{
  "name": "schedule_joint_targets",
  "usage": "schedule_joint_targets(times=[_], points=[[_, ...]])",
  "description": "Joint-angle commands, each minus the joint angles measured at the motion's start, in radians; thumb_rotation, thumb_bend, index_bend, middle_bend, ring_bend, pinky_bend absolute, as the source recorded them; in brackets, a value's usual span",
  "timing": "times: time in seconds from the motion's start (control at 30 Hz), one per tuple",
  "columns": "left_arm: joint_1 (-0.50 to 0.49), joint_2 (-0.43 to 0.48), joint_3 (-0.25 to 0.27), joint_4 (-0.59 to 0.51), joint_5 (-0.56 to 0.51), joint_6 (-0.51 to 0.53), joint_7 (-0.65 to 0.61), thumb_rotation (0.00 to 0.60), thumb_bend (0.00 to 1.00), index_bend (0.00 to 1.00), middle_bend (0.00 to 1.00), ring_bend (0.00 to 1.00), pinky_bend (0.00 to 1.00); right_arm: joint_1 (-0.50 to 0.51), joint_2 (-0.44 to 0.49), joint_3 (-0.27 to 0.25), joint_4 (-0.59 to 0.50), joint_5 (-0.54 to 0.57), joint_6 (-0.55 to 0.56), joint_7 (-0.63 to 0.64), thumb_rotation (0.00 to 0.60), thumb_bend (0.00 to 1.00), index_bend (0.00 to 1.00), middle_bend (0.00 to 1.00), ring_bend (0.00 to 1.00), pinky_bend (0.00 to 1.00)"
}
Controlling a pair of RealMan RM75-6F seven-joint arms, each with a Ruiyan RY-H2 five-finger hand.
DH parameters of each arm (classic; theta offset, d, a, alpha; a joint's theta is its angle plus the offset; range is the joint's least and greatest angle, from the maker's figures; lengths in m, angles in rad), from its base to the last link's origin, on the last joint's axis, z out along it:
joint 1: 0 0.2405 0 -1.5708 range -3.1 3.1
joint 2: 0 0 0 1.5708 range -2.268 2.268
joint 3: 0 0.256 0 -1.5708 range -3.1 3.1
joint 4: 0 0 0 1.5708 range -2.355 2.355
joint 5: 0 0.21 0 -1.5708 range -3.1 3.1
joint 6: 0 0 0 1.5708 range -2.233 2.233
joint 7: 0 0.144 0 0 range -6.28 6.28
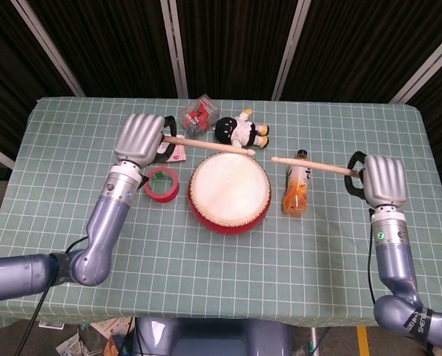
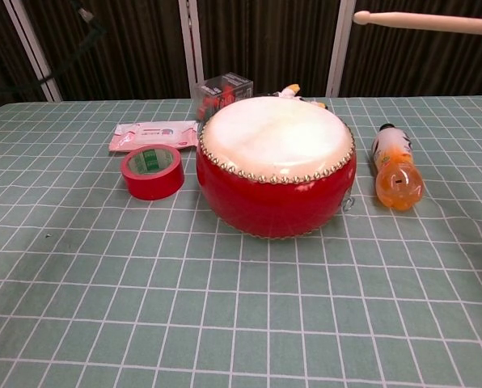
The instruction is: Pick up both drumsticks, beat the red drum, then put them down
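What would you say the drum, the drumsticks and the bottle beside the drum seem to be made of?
Red drum: glossy lacquered shell, probably wood or plastic; matte cream skin head with metal studs around the rim. Left drumstick and right drumstick: pale, bare-looking wood. Orange bottle: clear, shiny plastic, judging by its highlights.
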State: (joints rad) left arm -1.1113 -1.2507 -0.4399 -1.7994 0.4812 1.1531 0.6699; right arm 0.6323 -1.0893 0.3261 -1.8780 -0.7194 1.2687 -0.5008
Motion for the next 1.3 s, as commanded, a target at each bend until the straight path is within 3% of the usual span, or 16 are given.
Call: schedule_joint_targets(times=[0.03, 0.37, 0.57, 0.7, 0.77, 0.87, 1.07, 1.3], points=[[0.044, 0.067, -0.015, -0.039, 0.009, -0.026, -0.054, 0.600, 0.59, 0.78, 1.00, 1.00, 1.00, 0.023, -0.002, -0.012, -0.020, 0.028, -0.029, -0.041, 0.600, 0.56, 1.00, 1.00, 1.00, 1.00], [0.098, 0.127, 0.013, 0.002, 0.056, -0.112, -0.171, 0.600, 0.59, 0.78, 1.00, 1.00, 1.00, 0.123, -0.076, -0.014, -0.018, 0.149, -0.034, -0.181, 0.600, 0.56, 1.00, 1.00, 1.00, 1.00], [0.123, 0.145, 0.037, 0.046, 0.082, -0.165, -0.230, 0.600, 0.59, 0.78, 1.00, 1.00, 1.00, 0.207, -0.186, -0.123, 0.080, 0.268, -0.041, -0.415, 0.600, 0.56, 1.00, 1.00, 1.00, 1.00], [0.129, 0.149, 0.053, 0.066, 0.089, -0.190, -0.247, 0.600, 0.59, 0.78, 1.00, 1.00, 1.00, 0.257, -0.259, -0.201, 0.165, 0.313, 0.023, -0.613, 0.600, 0.56, 1.00, 1.00, 1.00, 1.00], [0.131, 0.151, 0.065, 0.075, 0.096, -0.200, -0.251, 0.600, 0.59, 0.78, 1.00, 1.00, 1.00, 0.271, -0.297, -0.207, 0.197, 0.330, 0.072, -0.668, 0.600, 0.56, 1.00, 1.00, 1.00, 1.00], [0.133, 0.150, 0.076, 0.080, 0.106, -0.205, -0.257, 0.600, 0.59, 0.78, 1.00, 1.00, 1.00, 0.267, -0.301, -0.154, 0.186, 0.324, 0.118, -0.622, 0.600, 0.56, 1.00, 1.00, 1.00, 1.00], [0.124, 0.150, 0.078, 0.055, 0.107, -0.194, -0.259, 0.600, 0.59, 0.78, 1.00, 1.00, 1.00, 0.230, -0.217, -0.059, 0.070, 0.238, 0.199, -0.485, 0.600, 0.56, 1.00, 1.00, 1.00, 1.00], [0.090, 0.125, 0.070, -0.004, 0.098, -0.130, -0.218, 0.600, 0.59, 0.78, 1.00, 1.00, 1.00, 0.141, -0.121, -0.040, -0.036, 0.151, 0.221, -0.331, 0.600, 0.56, 1.00, 1.00, 1.00, 1.00]])
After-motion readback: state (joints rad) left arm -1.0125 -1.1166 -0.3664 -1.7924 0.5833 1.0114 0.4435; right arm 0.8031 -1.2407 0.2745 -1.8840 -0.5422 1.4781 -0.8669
